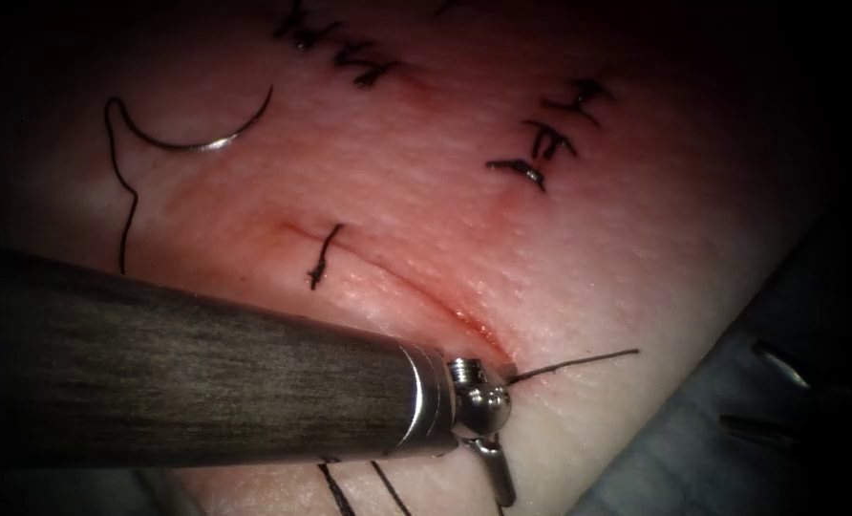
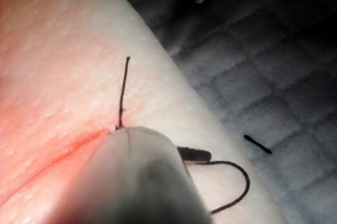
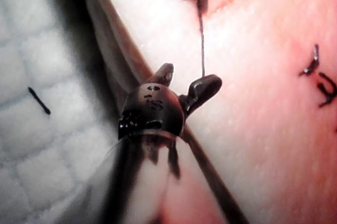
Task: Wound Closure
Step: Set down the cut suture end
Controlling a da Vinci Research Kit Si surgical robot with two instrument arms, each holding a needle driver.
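The curved needle [image 1: 197,134] lies loose on the tissue [image 1: 636,239], left of the cut [image 1: 397,277], not in the tissue. Its thread [image 1: 125,205] trails down toward the left tool's shaft. The left tool [image 1: 504,483] sits at the cut's near end with its jaws open, one of them pointing down. In the left wrist view a loop of thread [image 2: 237,182] comes out of its tip [image 2: 197,154]. A short thread end [image 1: 579,361] sticks out to the right of the cut. The right tool [image 3: 188,76] stands open at that end's tip [image 3: 201,50], holding nothing, and is dim at the tissue's edge [image 1: 741,382].
One stitch [image 1: 326,253] crosses the cut's far part. Older rows of stitches [image 1: 550,134] lie on the tissue beyond. A cut piece of thread [image 2: 258,144] lies on the blue cloth [image 1: 674,459] beside the tissue. The left tool's thick shaft [image 1: 206,373] covers the near left.
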